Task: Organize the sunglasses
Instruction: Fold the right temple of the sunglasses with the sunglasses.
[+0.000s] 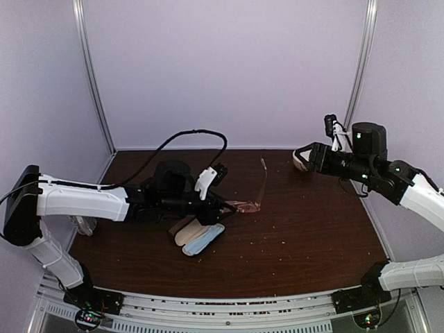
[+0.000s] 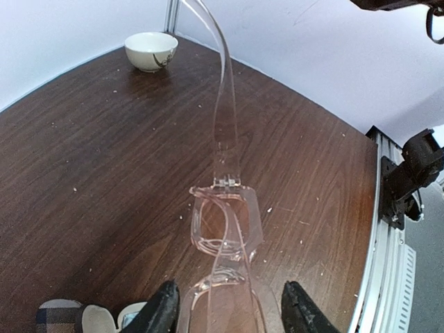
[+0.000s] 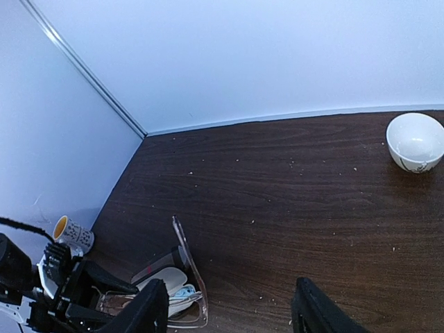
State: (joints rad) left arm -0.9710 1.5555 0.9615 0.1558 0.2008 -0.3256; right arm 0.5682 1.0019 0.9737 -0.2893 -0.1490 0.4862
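Holding the sunglasses (image 1: pixel 248 204) falls to the left pincer (image 1: pixel 223 206). Its jaws are set narrow, closed partway on the lens end of the translucent pink frame. In the left wrist view the frame sits between the two fingers. One temple (image 2: pixel 223 104) is unfolded and points up and away towards the far side. The grip on the front of the frame leaves that temple free, probably so that it can be folded before storage.

The sunglasses are at the middle of the bench (image 1: pixel 312 236). Whether the frame touches the wood or hangs just above it cannot be determined. One open glasses case, brown, cream and pale blue, lies just near of the left pincer. It is the likely destination.

The right pincer (image 3: pixel 232 316) stands wide with nothing between its fingers. It hangs above the far right part of the bench, beside a white bowl (image 3: pixel 415 142) and well apart from the sunglasses. This position keeps the arm clear of the left arm yet ready to assist.

A patterned cup (image 3: pixel 73 234) stands at the left edge of the bench.

Judgement: the task is at an early stage. The next move calls for care with the raised temple, which is thin and could catch or flex.
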